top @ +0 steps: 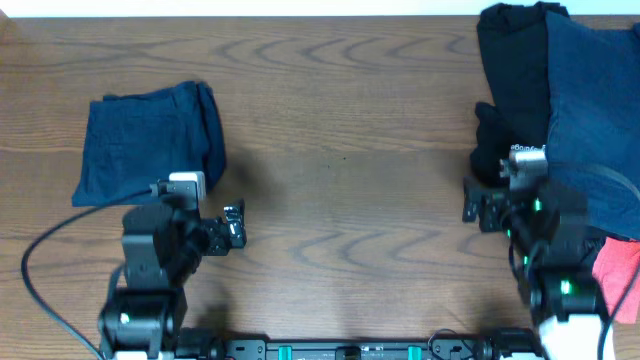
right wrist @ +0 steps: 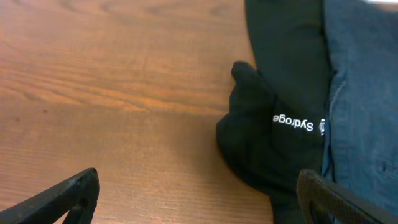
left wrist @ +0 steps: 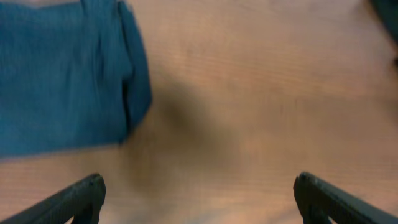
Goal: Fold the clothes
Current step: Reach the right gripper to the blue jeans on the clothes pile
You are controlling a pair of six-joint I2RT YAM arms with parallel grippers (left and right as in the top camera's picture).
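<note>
Lying folded: a navy-blue garment [top: 150, 140] is sitting at the far left of the wooden table [top: 340, 150]. It is squared into a compact rectangle with a rounded fold edge facing the centre, and is judged finished and parked clear of the working area.
Left gripper: the left gripper [top: 233, 226] is hovering near the bundle's near right corner with its fingers spread wide and carrying nothing. Its wrist view is showing only bare wood between them.
Waiting pile: the unfolded clothes are heaping at the far right edge. A black garment [top: 512, 90] is lying beside, and seemingly partly under, a blue garment [top: 600, 110].
Black garment, appearance: the fabric is looking soft, matte and crumpled. A lump is jutting toward the table's centre and bearing small white lettering [right wrist: 292, 122].
Blue garment, appearance: it is spreading loose and unfolded, in a denim-like tone.
Right gripper: the right gripper [top: 478, 205] is hanging with jaws apart and empty, facing the jutting black lump. It is judged to be lining up to draw out the next piece.
Red cloth: a red cloth [top: 620, 265] is peeking out beside the right arm, and its kind cannot be told.
</note>
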